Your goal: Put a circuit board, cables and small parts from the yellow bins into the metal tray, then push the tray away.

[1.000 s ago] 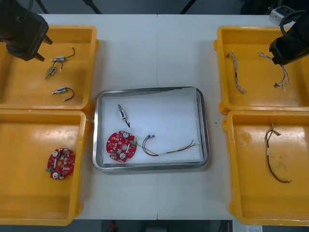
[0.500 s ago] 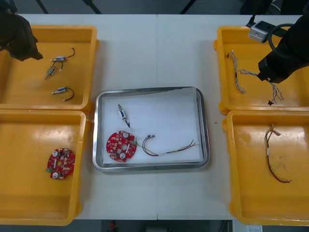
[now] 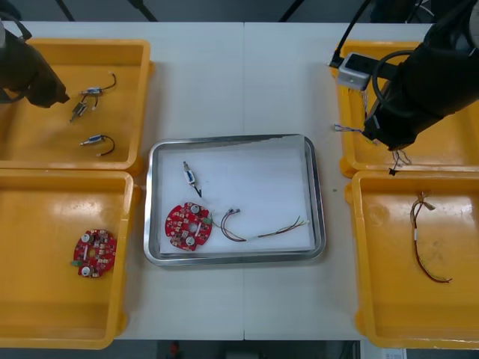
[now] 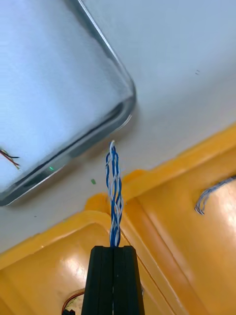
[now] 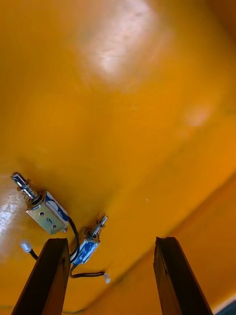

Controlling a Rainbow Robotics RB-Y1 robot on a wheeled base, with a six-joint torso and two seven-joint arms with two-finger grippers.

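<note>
- Left gripper (image 5: pixel 110 241): jaws wide apart, empty; small metal parts (image 5: pixel 46 211) lie beside one finger.
- Right gripper (image 4: pixel 114 248): jaws pinch the twisted blue and white cable (image 4: pixel 114 197), carried from mid-bin to the yellow bin (image 3: pixel 346 161) rim, nearer the metal tray (image 3: pixel 318 196).

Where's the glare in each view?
Left wrist view: bright hotspots on the yellow bin floor beyond the open left jaws, past the small metal parts. Right wrist view: sheen along the metal tray rim and on a right-hand bin beside the right jaws, shut on the blue and white cable. Front view: dark reflection along the tray's far rim.
</note>
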